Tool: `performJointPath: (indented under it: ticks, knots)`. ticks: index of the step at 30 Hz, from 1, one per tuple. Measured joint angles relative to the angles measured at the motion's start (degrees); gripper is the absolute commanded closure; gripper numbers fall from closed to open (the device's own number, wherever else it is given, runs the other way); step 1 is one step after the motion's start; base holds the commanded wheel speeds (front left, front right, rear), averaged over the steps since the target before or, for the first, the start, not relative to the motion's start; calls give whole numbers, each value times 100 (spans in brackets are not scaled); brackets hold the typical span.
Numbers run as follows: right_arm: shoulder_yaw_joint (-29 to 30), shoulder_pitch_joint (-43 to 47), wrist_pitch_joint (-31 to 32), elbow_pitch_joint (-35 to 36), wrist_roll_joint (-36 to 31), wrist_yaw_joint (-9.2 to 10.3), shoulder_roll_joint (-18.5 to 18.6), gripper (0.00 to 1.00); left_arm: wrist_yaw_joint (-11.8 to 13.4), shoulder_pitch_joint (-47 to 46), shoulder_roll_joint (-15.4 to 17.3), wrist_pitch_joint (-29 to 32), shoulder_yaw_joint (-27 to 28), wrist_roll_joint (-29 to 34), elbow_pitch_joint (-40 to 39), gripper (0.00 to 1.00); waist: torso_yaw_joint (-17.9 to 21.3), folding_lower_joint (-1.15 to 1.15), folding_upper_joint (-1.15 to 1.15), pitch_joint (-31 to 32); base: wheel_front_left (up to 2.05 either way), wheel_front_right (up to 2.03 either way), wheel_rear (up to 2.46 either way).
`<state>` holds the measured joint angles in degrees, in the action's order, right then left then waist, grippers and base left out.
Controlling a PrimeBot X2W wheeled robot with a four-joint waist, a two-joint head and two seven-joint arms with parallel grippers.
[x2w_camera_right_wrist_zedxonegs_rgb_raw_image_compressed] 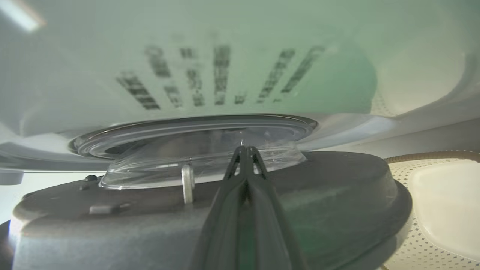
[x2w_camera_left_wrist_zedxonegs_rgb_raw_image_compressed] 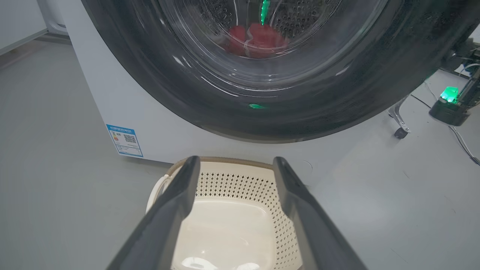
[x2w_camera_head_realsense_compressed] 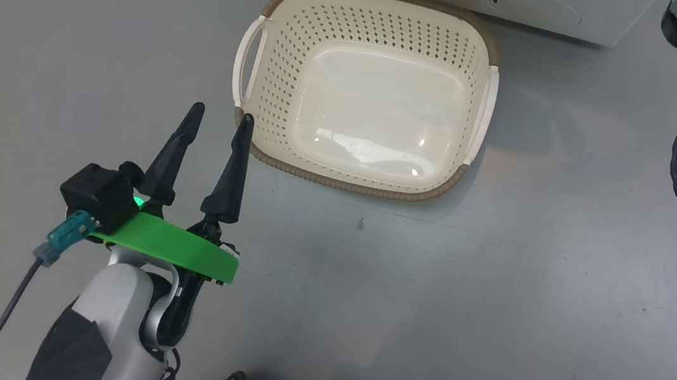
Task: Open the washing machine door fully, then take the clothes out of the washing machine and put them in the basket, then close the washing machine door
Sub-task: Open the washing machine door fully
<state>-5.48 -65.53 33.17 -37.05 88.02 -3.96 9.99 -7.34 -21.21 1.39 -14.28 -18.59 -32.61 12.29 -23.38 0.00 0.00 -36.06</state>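
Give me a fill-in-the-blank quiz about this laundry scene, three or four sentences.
The basket is ___.
Behind the glass of the washing machine door, the clothes are coloured ___.
The left gripper has its jaws ___.
The right gripper has its jaws ___.
Missing words: empty; red; open; shut.
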Motion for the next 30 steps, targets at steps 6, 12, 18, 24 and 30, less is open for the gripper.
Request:
performJointPath:
  ticks: [6,12,18,24,30]
  knots:
    - [-171,63,328,-103,46,-69,-169,100,0,-5,-3,0,122,1,-3,0,79,0,0,37,0,0,0]
    - [-385,365,690,-168,63,-130,-169,100,0,-60,-4,0,142,1,-4,0,126,0,0,138,0,0,0]
    - [-622,786,1034,-224,64,-202,-221,100,0,-83,-4,0,175,2,14,0,134,0,0,287,0,0,0]
    - [-906,1179,1295,-215,73,-249,-348,100,0,-83,-4,0,193,3,59,0,114,0,0,493,0,0,0]
    - [-1058,1464,1368,-159,147,-254,-464,100,0,-76,-4,-1,196,3,99,0,65,0,0,664,0,0,0]
